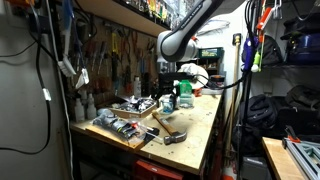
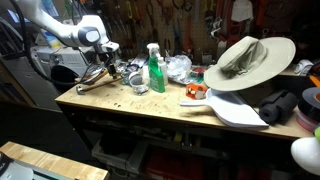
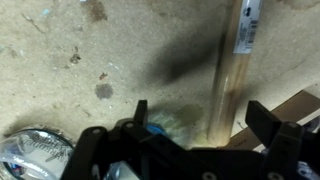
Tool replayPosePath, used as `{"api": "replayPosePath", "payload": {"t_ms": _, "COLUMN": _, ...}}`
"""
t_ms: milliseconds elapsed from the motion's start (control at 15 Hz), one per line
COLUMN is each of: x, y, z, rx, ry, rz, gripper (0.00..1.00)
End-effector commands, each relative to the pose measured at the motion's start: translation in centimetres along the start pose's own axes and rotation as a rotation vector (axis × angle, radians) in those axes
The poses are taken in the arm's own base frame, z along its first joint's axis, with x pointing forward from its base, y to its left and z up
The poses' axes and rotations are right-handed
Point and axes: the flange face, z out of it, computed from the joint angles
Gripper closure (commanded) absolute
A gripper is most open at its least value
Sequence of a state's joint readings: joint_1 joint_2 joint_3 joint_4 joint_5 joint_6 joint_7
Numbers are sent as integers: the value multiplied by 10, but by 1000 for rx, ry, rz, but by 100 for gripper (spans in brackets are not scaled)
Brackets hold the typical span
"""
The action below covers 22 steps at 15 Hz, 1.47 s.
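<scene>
One arm [image 1: 195, 25] bends down over the desk [image 2: 150, 105], its tool [image 3: 200, 120] spread apart, empty. Just below lies a hammer [image 3: 230, 70], pale wooden handle bearing a sticker, near a desk corner.

Workbench top [image 3: 60, 60]: bare wood, matt, rough, stained.
Hammer handle [image 3: 228, 80]: pale wood, smooth, with a paper label.
Gripper [image 3: 200, 108]: black, matt finish.
Round object [image 3: 30, 155]: clear plastic, glossy.
Spray bottle [image 2: 154, 70]: green plastic, glossy.
Hat [image 2: 245, 60]: olive cloth, matt.
</scene>
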State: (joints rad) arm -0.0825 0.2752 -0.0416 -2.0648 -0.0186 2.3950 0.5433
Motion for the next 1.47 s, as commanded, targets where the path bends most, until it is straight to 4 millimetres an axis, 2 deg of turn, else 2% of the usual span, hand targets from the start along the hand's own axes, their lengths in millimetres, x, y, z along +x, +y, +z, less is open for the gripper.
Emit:
{"api": "replayPosePath", "payload": {"t_ms": 0, "x": 8, "y": -13, "z": 15, "rx": 19, "ry": -5, "rz": -11, "gripper": 0}}
{"api": "replayPosePath", "payload": {"t_ms": 400, "x": 16, "y": -26, "z": 33, "rx": 14, "ry": 45, "rz": -26, "gripper": 0}}
{"api": "replayPosePath", "payload": {"t_ms": 1000, "x": 26, "y": -36, "z": 47, "rx": 13, "ry": 99, "rz": -37, "gripper": 2}}
{"api": "replayPosePath", "payload": {"t_ms": 1200, "x": 25, "y": -38, "z": 48, "rx": 2, "ry": 105, "rz": -52, "gripper": 20}}
{"api": "replayPosePath", "payload": {"t_ms": 1267, "x": 25, "y": -40, "z": 47, "rx": 2, "ry": 111, "rz": -57, "gripper": 33}}
{"api": "replayPosePath", "payload": {"t_ms": 1400, "x": 26, "y": -42, "z": 45, "rx": 0, "ry": 121, "rz": -67, "gripper": 53}}
